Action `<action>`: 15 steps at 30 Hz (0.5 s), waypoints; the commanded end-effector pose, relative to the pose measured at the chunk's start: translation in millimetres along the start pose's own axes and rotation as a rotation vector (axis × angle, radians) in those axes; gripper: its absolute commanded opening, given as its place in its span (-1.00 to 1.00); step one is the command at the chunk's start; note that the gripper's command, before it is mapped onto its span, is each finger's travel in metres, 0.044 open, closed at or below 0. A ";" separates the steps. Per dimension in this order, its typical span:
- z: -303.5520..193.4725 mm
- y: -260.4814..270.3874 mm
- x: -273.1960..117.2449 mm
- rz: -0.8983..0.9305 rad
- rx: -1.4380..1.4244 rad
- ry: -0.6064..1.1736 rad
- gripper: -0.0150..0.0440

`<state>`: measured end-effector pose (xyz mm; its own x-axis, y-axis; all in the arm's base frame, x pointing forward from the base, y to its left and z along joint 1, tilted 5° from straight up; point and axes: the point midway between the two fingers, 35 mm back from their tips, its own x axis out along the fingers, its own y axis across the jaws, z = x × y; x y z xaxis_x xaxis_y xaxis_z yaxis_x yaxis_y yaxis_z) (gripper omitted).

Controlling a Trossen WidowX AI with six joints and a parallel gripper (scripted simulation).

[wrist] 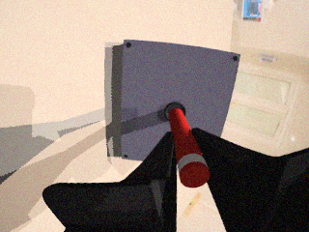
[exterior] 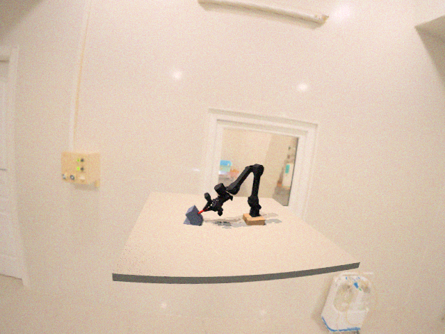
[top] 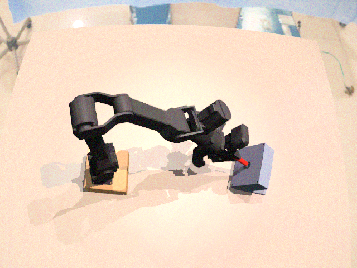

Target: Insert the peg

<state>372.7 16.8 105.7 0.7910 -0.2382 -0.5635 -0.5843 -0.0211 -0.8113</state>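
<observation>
A round red peg [top: 241, 161] [exterior: 201, 211] [wrist: 182, 130] with a grey band near its top end is tilted, its bottom end at the mouth of the hole in the sloped panel. My gripper [top: 235, 157] [exterior: 204, 209] [wrist: 182, 135] is shut on the peg, a short way off the panel's face. The blue-grey panel [top: 255, 176] [exterior: 194, 217] [wrist: 150, 82] faces the arm. The dark rim of the hole [wrist: 169, 105] shows around the peg's bottom end in the wrist view. How deep the end sits cannot be told.
The arm's base stands on an orange-tan block [top: 122, 173] [exterior: 253, 220]. The arm arches from there over the table [top: 173, 225] [exterior: 229, 251] to the panel. Small dark dots mark the panel's corners. The table's front edge [exterior: 229, 279] shows in the exterior view.
</observation>
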 end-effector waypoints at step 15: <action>0.4 -1.8 7.7 -0.007 0.003 0.000 -0.49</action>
<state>377.1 15.1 102.1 0.7909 -0.2414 -0.5623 -0.5826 -0.0158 -0.8126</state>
